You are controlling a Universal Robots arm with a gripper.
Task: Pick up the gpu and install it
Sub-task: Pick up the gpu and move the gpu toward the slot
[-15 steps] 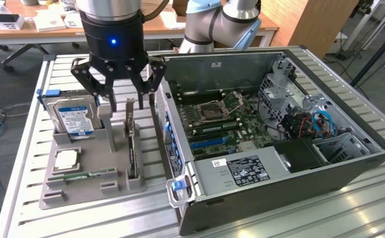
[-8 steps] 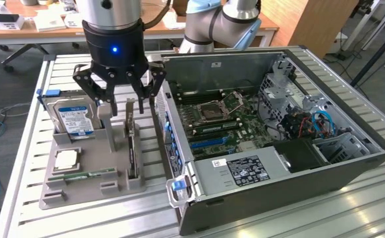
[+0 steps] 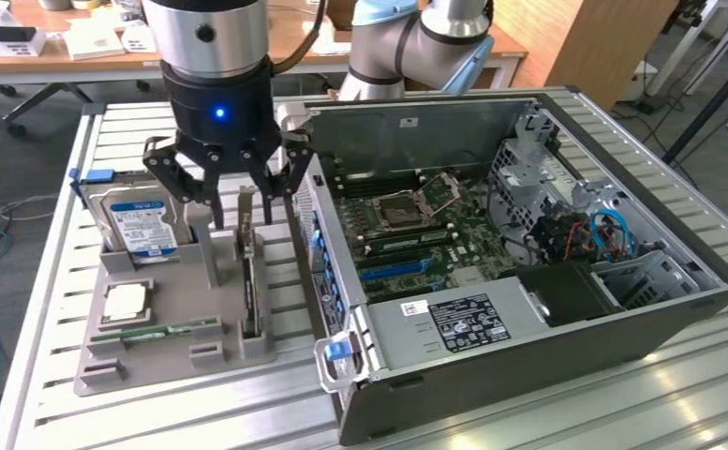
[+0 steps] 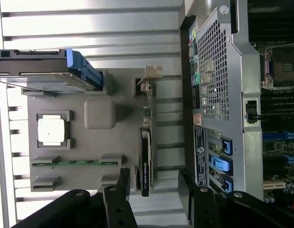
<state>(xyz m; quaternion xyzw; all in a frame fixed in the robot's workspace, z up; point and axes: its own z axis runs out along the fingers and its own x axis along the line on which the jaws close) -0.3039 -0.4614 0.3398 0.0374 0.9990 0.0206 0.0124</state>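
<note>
Office-type room out back with wooden desks (image 3: 291, 33), slatted metal table (image 3: 663, 412) up front. Over on the exterior view's left of it, a grey parts tray (image 3: 170, 295) (image 4: 116, 137). On the exterior view's right, an open computer case (image 3: 527, 384) (image 4: 218, 71) lying on its side, with the motherboard (image 3: 414, 225) in plain sight.

Not installed yet, the graphics card (image 3: 250, 281) (image 4: 145, 161): standing on edge in a slot along the tray's case-side edge, lighter metal bit at the far end.

Hanging above the card, short of that far end, the gripper (image 3: 245, 211) (image 4: 154, 199), spread wide open and holding nothing, one finger on either side of the card. Looks like no contact, but hard to call.

Also in the tray:
- hard drive (image 3: 139, 220) (image 4: 42, 76) with a blue-white label, upright at the far left corner
- square processor chip (image 3: 126, 302) (image 4: 52, 129), flat, nearer than the drive
- green memory stick (image 3: 157, 330) (image 4: 71, 163), toward the near edge
</note>
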